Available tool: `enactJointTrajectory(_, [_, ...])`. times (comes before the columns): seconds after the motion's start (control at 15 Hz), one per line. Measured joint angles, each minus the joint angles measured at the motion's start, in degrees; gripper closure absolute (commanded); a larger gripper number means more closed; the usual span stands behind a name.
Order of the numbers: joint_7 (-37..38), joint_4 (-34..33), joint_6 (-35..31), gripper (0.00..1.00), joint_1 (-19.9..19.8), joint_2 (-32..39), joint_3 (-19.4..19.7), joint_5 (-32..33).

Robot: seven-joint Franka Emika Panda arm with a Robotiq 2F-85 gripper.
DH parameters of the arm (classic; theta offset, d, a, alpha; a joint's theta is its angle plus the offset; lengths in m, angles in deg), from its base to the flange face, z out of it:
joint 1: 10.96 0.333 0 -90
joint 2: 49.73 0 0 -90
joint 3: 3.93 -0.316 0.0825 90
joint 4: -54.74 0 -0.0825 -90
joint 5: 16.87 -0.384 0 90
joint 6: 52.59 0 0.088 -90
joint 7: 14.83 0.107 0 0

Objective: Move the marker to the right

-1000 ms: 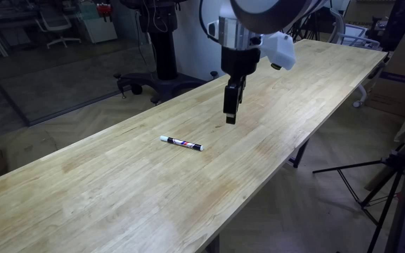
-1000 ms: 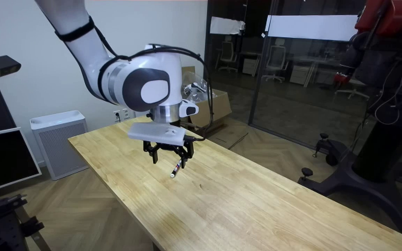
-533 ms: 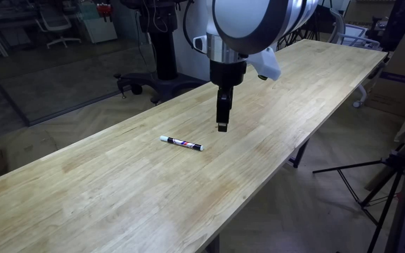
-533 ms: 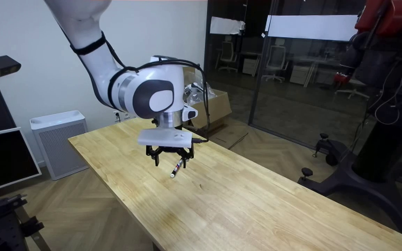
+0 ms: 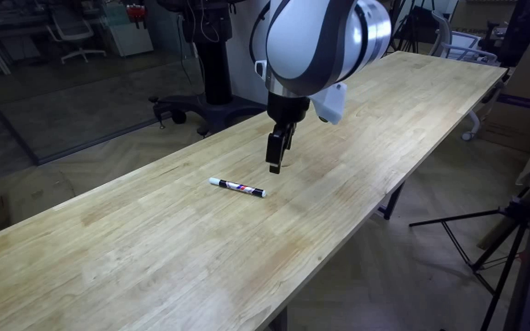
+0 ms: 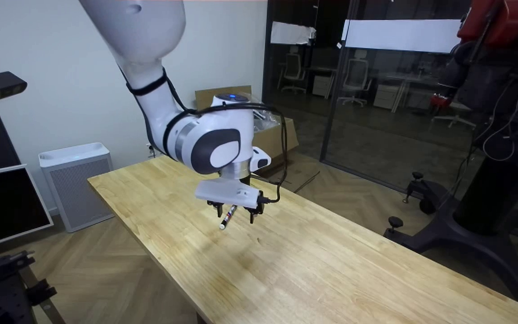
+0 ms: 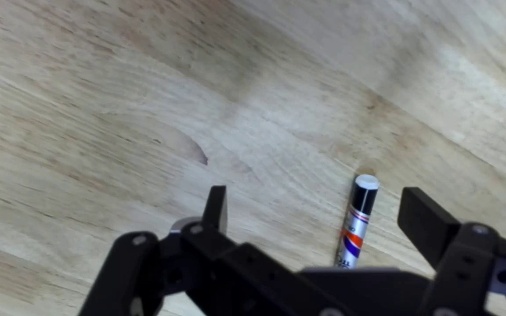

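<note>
Since the earlier frame, the arm (image 6: 216,148) is shifted so that the marker (image 6: 228,217), unmoved on the table (image 5: 154,248), is framed between the jaws, which are held spread above it. In the wrist view it is set nearer the picture's right, its long axis roughly across their closing line. On the red-and-blue label (image 7: 353,239), the few letters in sight cannot be read securely.

In the wrist view, the gripper (image 7: 313,193) is hanging wide along the bottom; the marker (image 7: 357,224) is showing between its sides, leaving more room at left than at right. In an exterior view, the table (image 5: 164,257) is giving free passage across the lower left and upper right; the stand (image 5: 216,71) is blocking beyond its upper-left edge, the tripod (image 5: 519,209) beyond its right.
</note>
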Motion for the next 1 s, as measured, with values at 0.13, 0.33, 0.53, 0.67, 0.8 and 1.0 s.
enactJointTrajectory(0.13, [1.6,-3.8,-1.1,0.0,0.1,3.9,0.0,0.0])
enactJointTrajectory(0.33, [5.8,-8.3,-2.0,0.0,1.6,8.2,-0.1,0.0])
enactJointTrajectory(0.53, [10.2,-11.3,-2.9,0.0,5.4,10.0,0.2,0.1])
enactJointTrajectory(0.67, [12.9,-13.0,-3.0,0.0,7.9,10.5,0.8,0.1])
enactJointTrajectory(0.8, [15.2,-14.4,-2.8,0.0,9.9,11.0,1.6,0.1])
enactJointTrajectory(1.0, [17.5,-16.2,-2.6,0.0,11.4,12.4,3.0,0.1])
